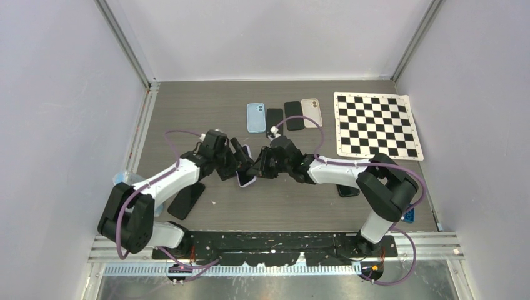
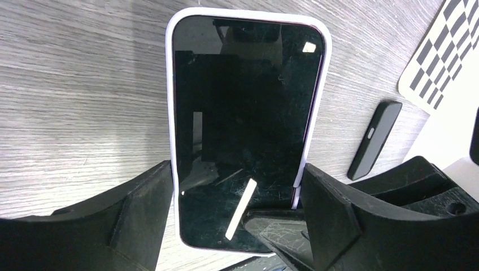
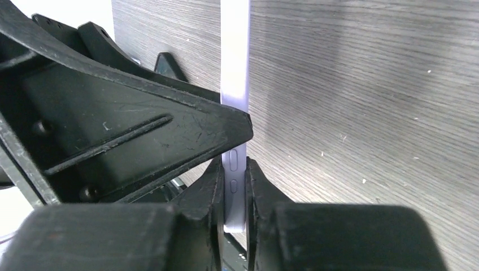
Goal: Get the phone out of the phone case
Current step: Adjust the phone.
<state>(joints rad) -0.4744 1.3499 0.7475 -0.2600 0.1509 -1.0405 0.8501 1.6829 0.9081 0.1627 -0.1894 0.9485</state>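
The phone, seated in its pale case, sits mid-frame in the top view, caught between the two arms and apparently held off the table, though that is hard to confirm. Its long axis runs up and down the frame in the left wrist view, screen toward that camera. The left gripper is opening across its width, one finger on each long side near the lower end. The right gripper comes in from the opposite side and is pinched across the thickness: its wrist view shows the case edge-on between the two pads, side buttons just above the pinch. Both arms reach inward with elbows bent and wrists nearly touching, so neither is nearer; they share one object. The coming move likely turns on this crossed grip: with the left letting go of the case's sides, the right would keep its pinch and take over the hold. The risk, as I judge it, is that the right grip bears on the case itself, locking the phone in.
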